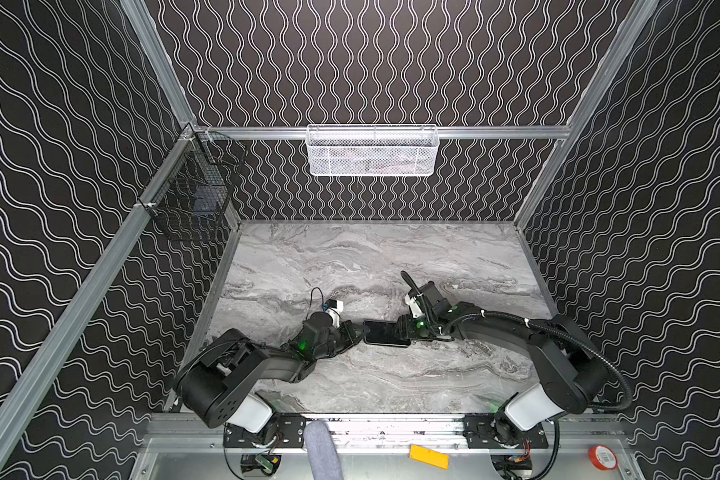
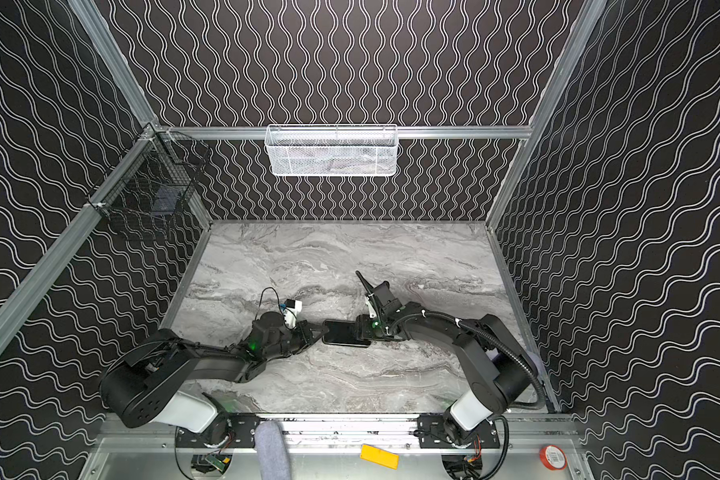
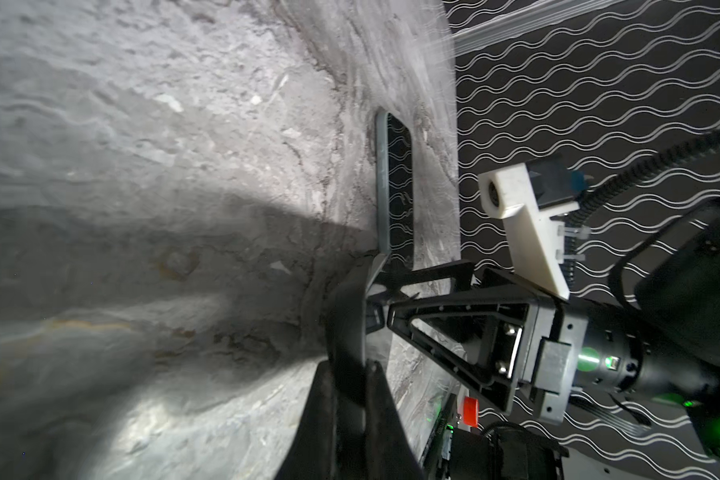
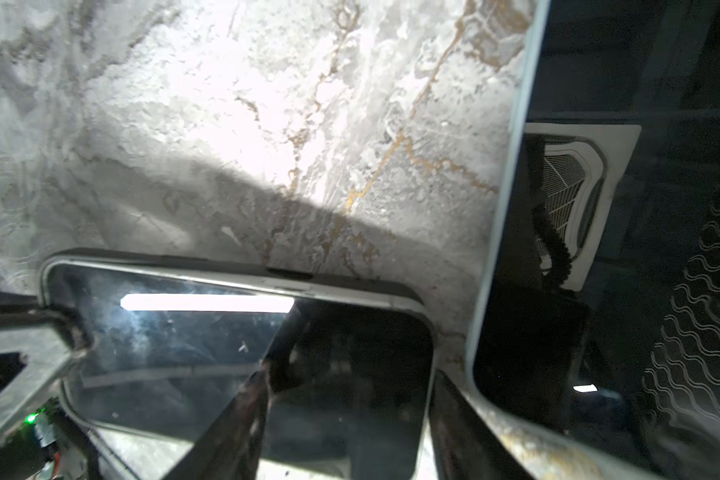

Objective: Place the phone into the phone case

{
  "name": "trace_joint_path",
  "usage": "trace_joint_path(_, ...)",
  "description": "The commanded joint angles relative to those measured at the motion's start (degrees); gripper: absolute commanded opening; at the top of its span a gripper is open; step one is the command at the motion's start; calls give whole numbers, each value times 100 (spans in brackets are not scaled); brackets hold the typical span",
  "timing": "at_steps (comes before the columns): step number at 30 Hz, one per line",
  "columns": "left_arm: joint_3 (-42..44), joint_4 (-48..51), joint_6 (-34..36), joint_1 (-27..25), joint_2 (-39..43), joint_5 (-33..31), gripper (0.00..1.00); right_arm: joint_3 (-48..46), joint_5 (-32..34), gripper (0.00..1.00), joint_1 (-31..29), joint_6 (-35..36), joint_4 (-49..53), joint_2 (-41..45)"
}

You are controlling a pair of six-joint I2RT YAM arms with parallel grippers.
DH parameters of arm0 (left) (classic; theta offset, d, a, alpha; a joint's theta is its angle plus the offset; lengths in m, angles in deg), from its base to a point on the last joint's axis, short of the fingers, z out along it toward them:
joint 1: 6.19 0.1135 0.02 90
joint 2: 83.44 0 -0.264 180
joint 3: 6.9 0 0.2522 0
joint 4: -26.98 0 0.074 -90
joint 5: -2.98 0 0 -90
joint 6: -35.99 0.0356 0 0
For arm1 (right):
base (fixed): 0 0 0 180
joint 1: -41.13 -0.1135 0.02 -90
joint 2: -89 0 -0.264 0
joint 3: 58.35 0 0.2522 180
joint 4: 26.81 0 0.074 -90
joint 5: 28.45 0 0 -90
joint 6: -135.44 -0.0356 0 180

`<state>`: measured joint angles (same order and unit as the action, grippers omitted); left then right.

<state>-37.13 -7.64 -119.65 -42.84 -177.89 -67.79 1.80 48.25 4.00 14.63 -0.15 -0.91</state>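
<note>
Phone is held up off the tabletop, screen up, near its middle, closer to its front edge, with a dark phone case rimming one long side. Left pincer, clenched, grips its left end. Right pincer hangs over its right end, jaws apart.

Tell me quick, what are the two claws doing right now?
Left gripper: closed, gripping one end of the phone.
Right gripper: open over the other end, holding nothing.
</note>
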Motion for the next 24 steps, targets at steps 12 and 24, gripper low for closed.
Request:
trace_joint_path(12,-82,-308,104,151,74,354,0,-323,-753,70,1036,70,-13,1126)
trace_joint_path(24,-525,445,381,457,772,615,0,-872,-1457,71,1763,84,-536,1801)
